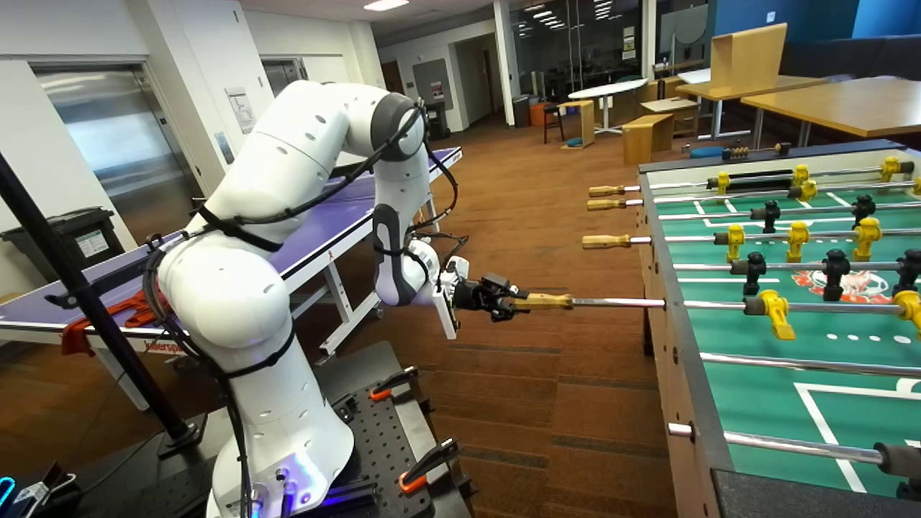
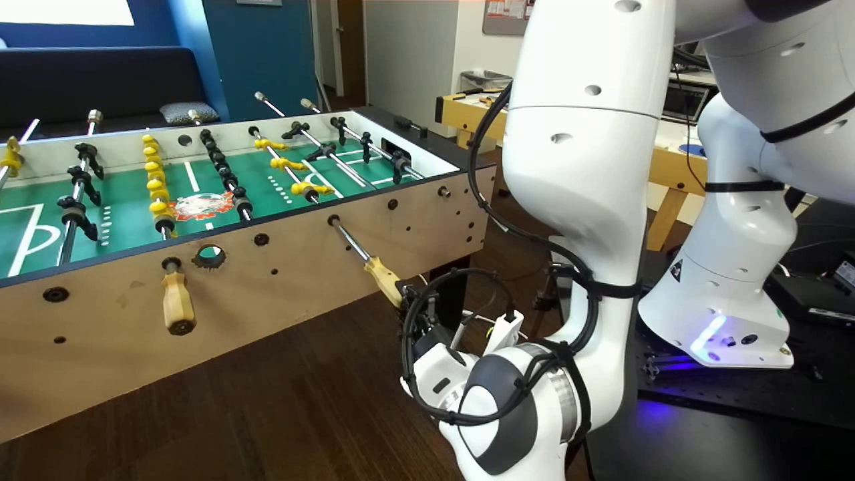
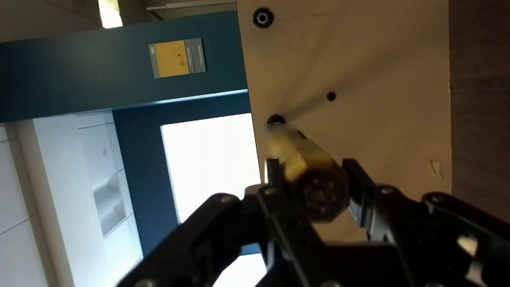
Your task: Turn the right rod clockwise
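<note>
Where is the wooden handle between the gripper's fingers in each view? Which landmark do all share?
In an exterior view: handle right of and slightly below centre.
In an exterior view: handle slightly left of and below centre.
Wrist view: handle right of and below centre, end facing camera.
Shared landmark: foosball table's tan side panel.

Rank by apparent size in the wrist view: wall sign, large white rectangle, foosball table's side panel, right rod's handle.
1. Foosball table's side panel
2. Large white rectangle
3. Right rod's handle, partly blurred; camera nearness likely enlarges it
4. Wall sign
</note>
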Robot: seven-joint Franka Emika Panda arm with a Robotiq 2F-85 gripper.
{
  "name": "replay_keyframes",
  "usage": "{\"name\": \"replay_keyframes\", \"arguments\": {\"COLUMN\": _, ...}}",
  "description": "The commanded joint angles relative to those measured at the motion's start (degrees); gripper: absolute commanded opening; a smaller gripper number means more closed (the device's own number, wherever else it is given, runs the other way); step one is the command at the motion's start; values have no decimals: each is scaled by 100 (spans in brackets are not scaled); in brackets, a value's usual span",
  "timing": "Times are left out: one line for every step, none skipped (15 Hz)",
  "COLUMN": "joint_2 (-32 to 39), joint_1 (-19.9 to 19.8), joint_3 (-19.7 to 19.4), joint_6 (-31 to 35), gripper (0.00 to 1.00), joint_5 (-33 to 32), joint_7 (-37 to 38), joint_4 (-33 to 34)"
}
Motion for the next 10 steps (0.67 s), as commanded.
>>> {"name": "replay_keyframes", "arguments": {"joint_2": -2, "joint_1": -244, "joint_3": -20, "joint_6": 629, "gripper": 17, "joint_5": -418, "joint_7": 959, "joint_4": -253}}
{"name": "replay_keyframes", "arguments": {"joint_2": -10, "joint_1": -253, "joint_3": -22, "joint_6": 624, "gripper": 17, "joint_5": -527, "joint_7": 1200, "joint_4": -301}}
{"name": "replay_keyframes", "arguments": {"joint_2": -17, "joint_1": -265, "joint_3": -21, "joint_6": 619, "gripper": 17, "joint_5": -635, "joint_7": 1437, "joint_4": -350}}
{"name": "replay_keyframes", "arguments": {"joint_2": -20, "joint_1": -268, "joint_3": -21, "joint_6": 598, "gripper": 17, "joint_5": -737, "joint_7": 1681, "joint_4": -389}}
{"name": "replay_keyframes", "arguments": {"joint_2": -17, "joint_1": -269, "joint_3": -22, "joint_6": 577, "gripper": 17, "joint_5": -844, "joint_7": 1921, "joint_4": -424}}
{"name": "replay_keyframes", "arguments": {"joint_2": -20, "joint_1": -282, "joint_3": -20, "joint_6": 577, "gripper": 17, "joint_5": -948, "joint_7": 2146, "joint_4": -470}}
{"name": "replay_keyframes", "arguments": {"joint_2": -11, "joint_1": -306, "joint_3": -8, "joint_6": 591, "gripper": 17, "joint_5": -1019, "joint_7": 2351, "joint_4": -485}}
{"name": "replay_keyframes", "arguments": {"joint_2": -76, "joint_1": -101, "joint_3": -9, "joint_6": 3, "gripper": 17, "joint_5": -663, "joint_7": 1968, "joint_4": -428}}
{"name": "replay_keyframes", "arguments": {"joint_2": -80, "joint_1": -103, "joint_3": -7, "joint_6": -36, "gripper": 42, "joint_5": -676, "joint_7": 2027, "joint_4": -452}}
{"name": "replay_keyframes", "arguments": {"joint_2": -75, "joint_1": -103, "joint_3": -8, "joint_6": -37, "gripper": 42, "joint_5": -674, "joint_7": 2025, "joint_4": -448}}
